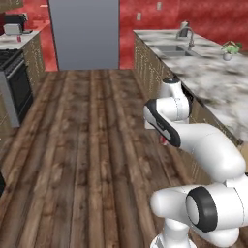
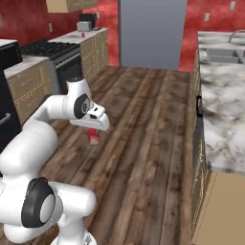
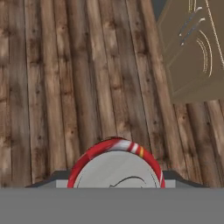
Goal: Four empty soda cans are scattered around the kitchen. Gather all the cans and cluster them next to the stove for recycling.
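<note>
A red soda can (image 3: pixel 114 168) with a silver top sits between my gripper's (image 3: pixel 116 176) dark fingers (image 3: pixel 59 176), seen from above against the wooden floor. In the right base view the same can (image 2: pixel 94 137) hangs below the hand, with the gripper (image 2: pixel 94 131) shut on it over the floor. In the left base view only a red sliver of the can (image 1: pixel 163 141) peeks out behind the forearm. The black stove (image 2: pixel 53 50) stands along the left wall, well ahead of the hand; its front (image 1: pixel 13 80) is at the far left of the left base view.
A grey panel (image 1: pixel 85 34) closes the far end of the aisle. A marble island counter (image 1: pixel 213 77) with a sink (image 1: pixel 174 48) and a small plant (image 1: pixel 230 48) runs along the right. Its cabinet front (image 3: pixel 197 48) is near the hand. Wooden floor (image 2: pixel 143 124) lies open between the counters.
</note>
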You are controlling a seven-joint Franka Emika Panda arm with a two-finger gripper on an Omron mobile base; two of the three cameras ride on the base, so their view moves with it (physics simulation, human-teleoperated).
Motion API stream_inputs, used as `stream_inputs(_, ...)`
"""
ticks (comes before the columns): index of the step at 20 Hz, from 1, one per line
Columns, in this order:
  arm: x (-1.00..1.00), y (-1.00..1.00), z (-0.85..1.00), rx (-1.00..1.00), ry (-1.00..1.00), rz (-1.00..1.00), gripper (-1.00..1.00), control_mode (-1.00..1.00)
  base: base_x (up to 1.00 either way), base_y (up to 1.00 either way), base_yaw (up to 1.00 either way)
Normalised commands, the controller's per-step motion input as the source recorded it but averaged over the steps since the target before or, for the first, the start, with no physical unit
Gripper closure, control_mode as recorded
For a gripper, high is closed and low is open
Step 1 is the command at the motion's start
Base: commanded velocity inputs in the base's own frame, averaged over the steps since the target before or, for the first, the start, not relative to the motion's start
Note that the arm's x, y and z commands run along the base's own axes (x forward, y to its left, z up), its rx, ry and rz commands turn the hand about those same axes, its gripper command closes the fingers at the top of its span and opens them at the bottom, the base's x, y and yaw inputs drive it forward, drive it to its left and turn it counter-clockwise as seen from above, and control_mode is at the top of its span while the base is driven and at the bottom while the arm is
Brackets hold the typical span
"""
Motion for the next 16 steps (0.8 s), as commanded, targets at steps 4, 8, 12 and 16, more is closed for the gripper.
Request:
stream_inputs(4, 0.00, 0.00, 0.00, 0.00, 0.00, 0.00, 1.00, 1.00, 0.48, 0.55, -0.03)
stream_inputs(8, 0.00, 0.00, 0.00, 0.00, 0.00, 0.00, 1.00, 1.00, 0.69, 0.37, 0.00)
stream_inputs(12, 0.00, 0.00, 0.00, 0.00, 0.00, 0.00, 1.00, 1.00, 0.74, 0.21, 0.00)
stream_inputs(16, 0.00, 0.00, 0.00, 0.00, 0.00, 0.00, 1.00, 1.00, 0.75, 0.10, 0.00)
